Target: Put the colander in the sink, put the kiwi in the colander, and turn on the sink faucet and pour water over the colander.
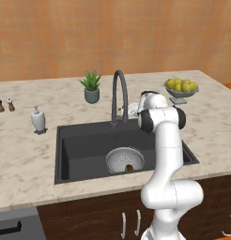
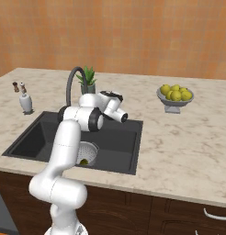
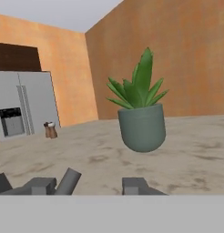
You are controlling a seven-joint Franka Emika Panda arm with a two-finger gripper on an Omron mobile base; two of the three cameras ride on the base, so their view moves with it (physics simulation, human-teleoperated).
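The perforated silver colander (image 1: 125, 160) sits in the black sink (image 1: 82, 145) holding the kiwi (image 1: 129, 167) (olive-green); the gripper's (image 3: 89, 185) opening can't be judged.

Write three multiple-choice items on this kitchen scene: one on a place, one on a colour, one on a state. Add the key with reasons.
1. Where is the colander?
A. in the sink
B. on the counter
C. beside the plant

2. What colour is the fruit in the footed bowl?
A. red
B. yellow
C. purple

3. What is the kiwi's state?
A. held by the gripper
B. lying in the colander
C. on the counter

Key: 1 A, it sits on the black basin floor. 2 B, the round fruits are yellow. 3 B, a small olive fruit rests inside it.
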